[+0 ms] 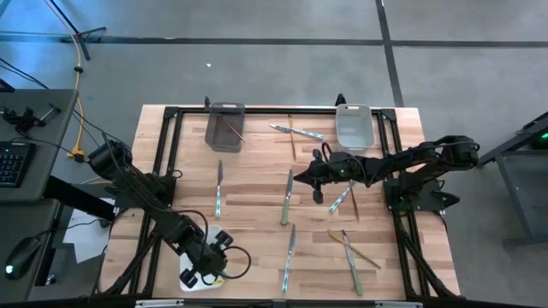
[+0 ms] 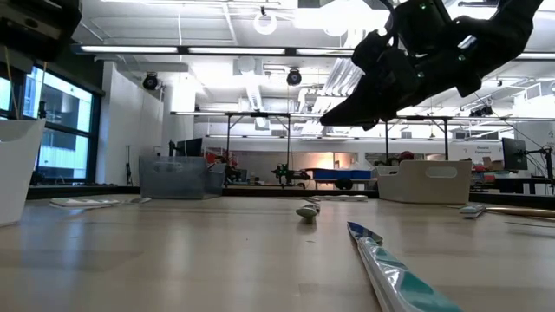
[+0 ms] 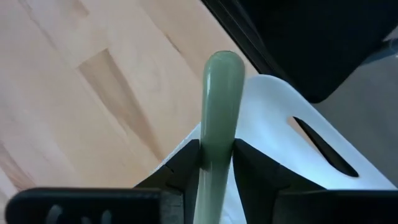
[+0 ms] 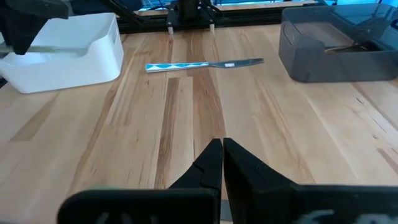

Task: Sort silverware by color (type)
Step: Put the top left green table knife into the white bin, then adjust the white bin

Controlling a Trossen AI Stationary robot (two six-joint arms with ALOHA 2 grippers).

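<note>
My left gripper (image 3: 216,149) is at the table's near left corner (image 1: 204,267), above a white bin (image 3: 280,124). It is shut on a pale green utensil handle (image 3: 219,93). My right gripper (image 4: 222,146) is shut and empty, and hovers over the middle of the table (image 1: 317,175). Loose silverware lies flat on the wood: a green-handled knife (image 1: 219,190), others at mid-table (image 1: 287,198) and near the front (image 1: 288,257), and a teal-patterned knife (image 4: 205,65). My left gripper pinches the green handle (image 3: 216,140) between its two fingers, one on each side. The fingers slant down from above and lie along the utensil. Its rounded free end (image 3: 224,62) sticks out past the fingertips over the white bin's rim. The gripper hides the rest of the utensil.
A dark grey bin (image 1: 224,127) holding brown sticks stands at the far edge, with a pale bin (image 1: 354,127) to its right. More utensils lie near the right front (image 1: 351,248). A black frame (image 1: 171,115) runs around the tabletop.
</note>
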